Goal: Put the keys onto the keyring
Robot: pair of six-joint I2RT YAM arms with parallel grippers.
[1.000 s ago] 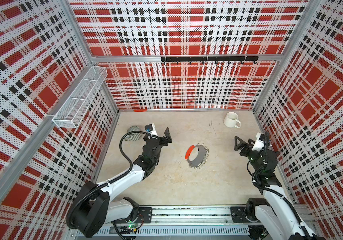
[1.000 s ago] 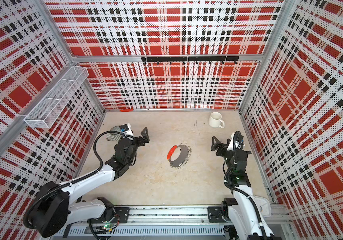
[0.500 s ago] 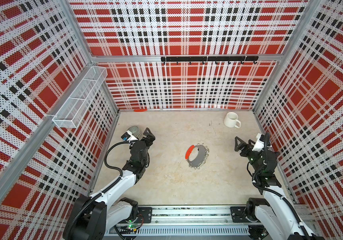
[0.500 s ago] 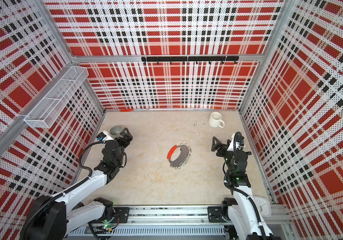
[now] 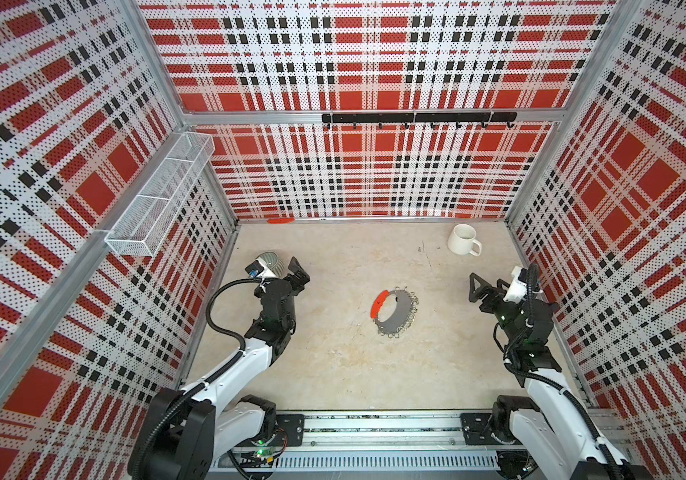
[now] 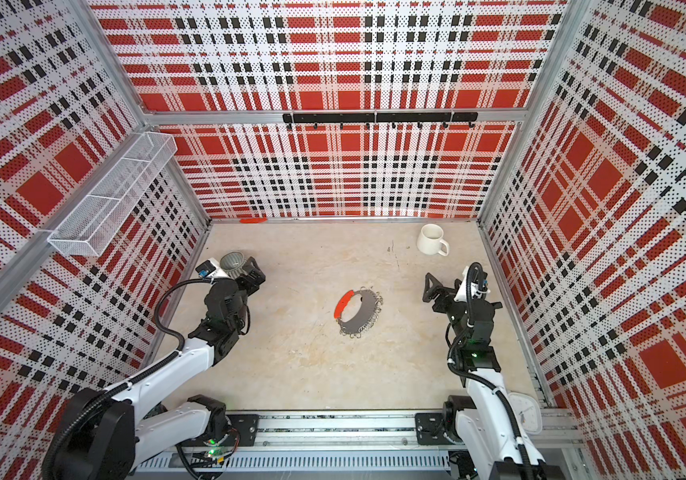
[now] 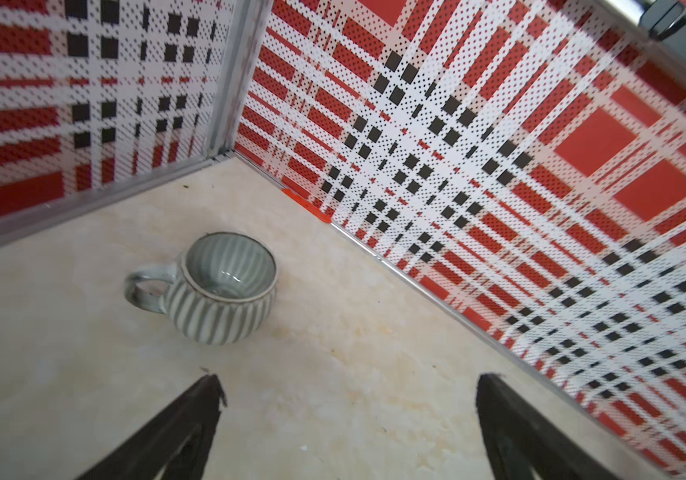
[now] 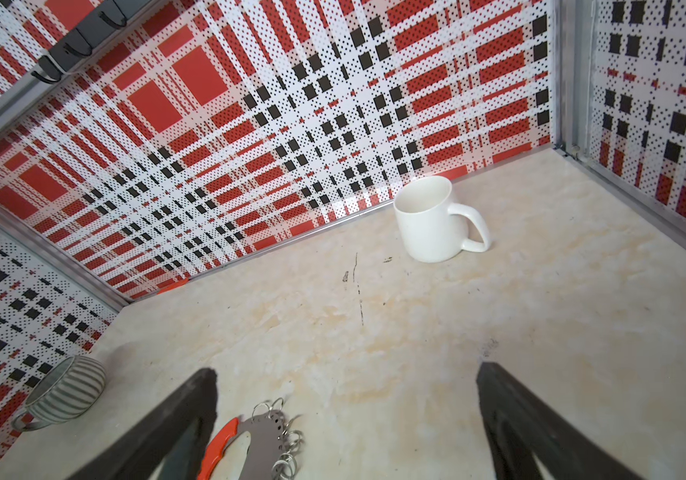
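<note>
The keyring point(image 5: 395, 309) point(image 6: 357, 309) lies flat mid-table, a grey hoop with a red segment and small silver wire loops. In the right wrist view the keyring point(image 8: 258, 440) lies just inside one finger. The keys are out of view. My left gripper point(image 5: 297, 270) point(image 6: 256, 270) point(image 7: 349, 378) is open and empty, right beside a grey striped mug point(image 5: 269, 262) point(image 7: 224, 286). My right gripper point(image 5: 483, 286) point(image 6: 436, 289) point(image 8: 345, 370) is open and empty, hovering right of the keyring and pointing toward the back wall.
A white mug point(image 5: 462, 240) point(image 8: 430, 220) stands at the back right. The striped mug point(image 6: 233, 262) point(image 8: 64, 392) sits near the left wall. A wire basket point(image 5: 158, 199) hangs on the left wall, a black hook rail point(image 5: 416, 118) on the back wall.
My left gripper has swung left, away from the table's middle, to the striped mug, mostly in the first half second. The right arm and the keyring have not moved.
</note>
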